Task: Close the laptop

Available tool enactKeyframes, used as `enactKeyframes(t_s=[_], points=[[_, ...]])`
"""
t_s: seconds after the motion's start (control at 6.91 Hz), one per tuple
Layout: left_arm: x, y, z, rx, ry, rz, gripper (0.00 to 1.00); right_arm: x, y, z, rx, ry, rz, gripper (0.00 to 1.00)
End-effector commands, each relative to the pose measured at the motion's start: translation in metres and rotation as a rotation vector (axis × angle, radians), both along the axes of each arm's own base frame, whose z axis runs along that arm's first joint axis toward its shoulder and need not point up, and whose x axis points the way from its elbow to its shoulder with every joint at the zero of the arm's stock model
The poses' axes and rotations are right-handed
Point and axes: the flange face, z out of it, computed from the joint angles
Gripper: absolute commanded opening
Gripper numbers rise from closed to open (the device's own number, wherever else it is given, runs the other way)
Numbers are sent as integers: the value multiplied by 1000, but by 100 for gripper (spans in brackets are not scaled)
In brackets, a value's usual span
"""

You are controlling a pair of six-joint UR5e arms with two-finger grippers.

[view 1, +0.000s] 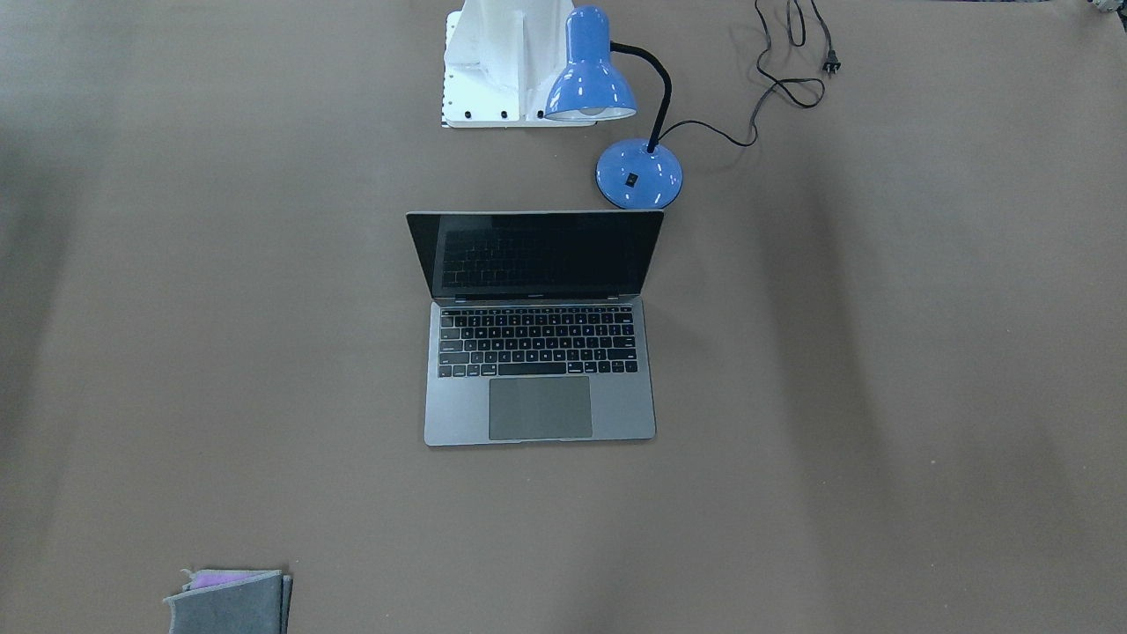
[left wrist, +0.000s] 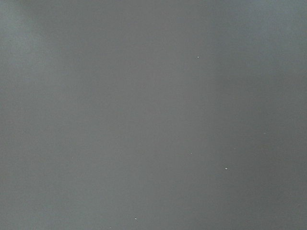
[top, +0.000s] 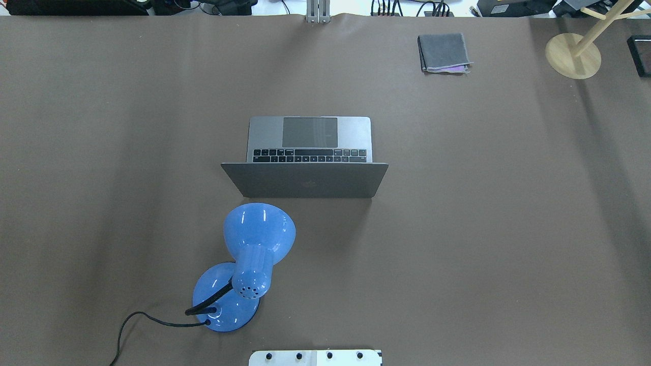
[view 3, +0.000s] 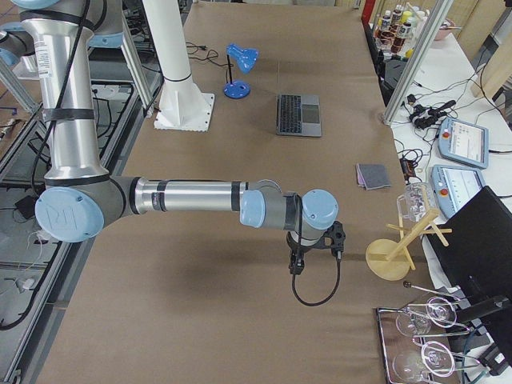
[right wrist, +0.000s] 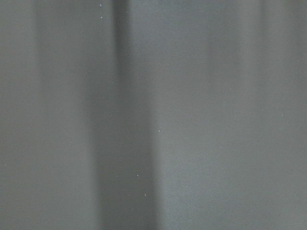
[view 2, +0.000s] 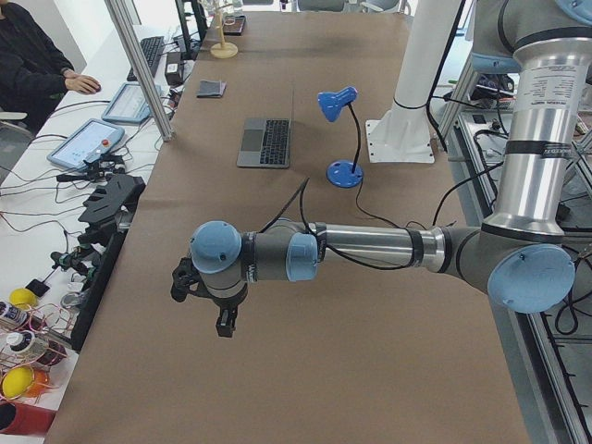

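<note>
The grey laptop (view 1: 539,352) stands open in the middle of the brown table, its dark screen upright and its keyboard facing away from the robot. Its lid (top: 305,180) faces the robot in the overhead view. It also shows in the side views (view 2: 265,141) (view 3: 298,114). My left gripper (view 2: 185,282) hangs over the table's left end, far from the laptop. My right gripper (view 3: 338,236) hangs over the right end, also far from it. I cannot tell whether either is open or shut. Both wrist views show only bare table.
A blue desk lamp (top: 257,239) stands just behind the laptop's lid on the robot's left side, its cord (view 1: 775,84) trailing off. A folded grey cloth (top: 443,52) and a wooden stand (top: 573,56) sit at the far right. The white robot base (view 1: 502,70) is behind the lamp.
</note>
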Motion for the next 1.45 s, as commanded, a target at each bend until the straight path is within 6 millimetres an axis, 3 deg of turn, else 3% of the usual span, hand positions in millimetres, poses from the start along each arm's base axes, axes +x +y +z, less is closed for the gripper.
enactKeyframes(t_s=[0.0,1.01,1.3], points=[[1,0,0,0,1,1,99,-1,0,-5,25,-4,0,100],[1,0,1,1,1,1,99,-1,1,-17,48,-10,1,100],[9,-12,-13,26,2,17,99,-4,-6,-33,82,-13,-5,100]])
